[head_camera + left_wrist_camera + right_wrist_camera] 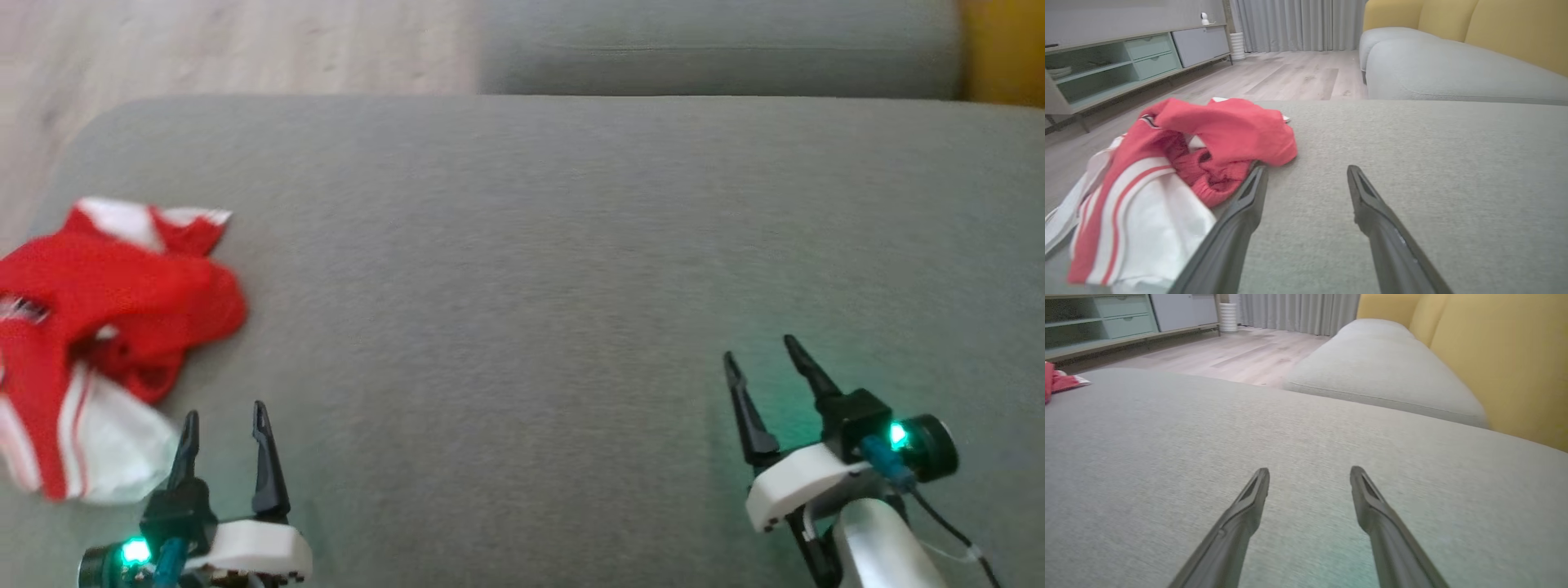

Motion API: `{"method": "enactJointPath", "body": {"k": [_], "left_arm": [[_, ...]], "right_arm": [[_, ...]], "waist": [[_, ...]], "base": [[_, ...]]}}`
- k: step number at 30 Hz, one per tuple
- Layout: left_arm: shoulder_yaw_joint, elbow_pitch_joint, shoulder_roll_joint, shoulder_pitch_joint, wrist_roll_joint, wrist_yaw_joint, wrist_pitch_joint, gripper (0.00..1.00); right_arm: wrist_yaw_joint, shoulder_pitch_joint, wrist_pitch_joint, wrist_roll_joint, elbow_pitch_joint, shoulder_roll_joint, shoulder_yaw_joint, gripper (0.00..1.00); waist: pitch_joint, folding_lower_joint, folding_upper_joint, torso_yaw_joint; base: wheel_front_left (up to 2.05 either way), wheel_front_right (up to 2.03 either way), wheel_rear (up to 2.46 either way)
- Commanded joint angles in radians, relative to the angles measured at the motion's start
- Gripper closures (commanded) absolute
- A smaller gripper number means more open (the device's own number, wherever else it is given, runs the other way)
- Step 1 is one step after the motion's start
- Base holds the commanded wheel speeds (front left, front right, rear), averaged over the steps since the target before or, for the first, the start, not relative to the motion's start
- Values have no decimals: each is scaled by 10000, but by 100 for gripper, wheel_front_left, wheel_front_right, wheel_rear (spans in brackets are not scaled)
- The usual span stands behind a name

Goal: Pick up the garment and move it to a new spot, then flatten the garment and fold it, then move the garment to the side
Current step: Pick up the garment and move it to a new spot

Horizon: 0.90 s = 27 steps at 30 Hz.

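A red and white garment (106, 327) lies crumpled at the left edge of the grey cushion (531, 269). My left gripper (225, 416) hovers open just right of and nearer than the heap, with nothing between its fingers. In the left wrist view the garment (1180, 171) bulges just left of the left gripper (1306, 173), whose left fingertip (1257, 179) sits close against the red cloth. My right gripper (759, 347) stands open over bare cushion at the lower right. In the right wrist view the right gripper (1309, 475) is open, and a scrap of the garment (1061, 381) shows far left.
A second grey cushion (718, 49) lies beyond the first, with a yellow backrest (1506, 359) to the right. Wooden floor (204, 49) runs past the cushion's left and far edges. A low cabinet (1126, 61) and curtains (1298, 24) stand across the room.
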Motion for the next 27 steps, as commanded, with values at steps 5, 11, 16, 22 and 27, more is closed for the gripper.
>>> {"method": "enactJointPath", "body": {"k": [5, 11, 16, 22, 27], "left_arm": [[651, -172, 26, -343, -167, -53, -109, 0], [852, -126, -4, -293, -284, -59, -109, 0], [936, 4, -16, -404, -436, -289, -109, 0], [968, 84, 31, -1421, -636, -938, -109, 0], [1018, 554, 857, -2994, -403, -1242, -109, 0]], "right_arm": [[77, -717, -137, 280, -287, -53, 1118, 0], [77, -972, -137, 555, -156, -53, 2068, 0], [77, -1166, -137, 692, -76, -53, 2503, 0], [77, -1291, -138, 725, -214, -192, 2677, 0], [77, -1389, -138, 831, -462, -318, 2795, 0]], "waist": [[418, 0, 0, 1706], [619, 0, 0, 2325], [852, 0, 0, 2485], [1309, 0, 0, 2349], [1748, 0, 0, 2100]], "base": [[0, 0, 0], [0, 0, 0], [0, 0, 0], [0, 0, 0], [0, 0, 0]]}}
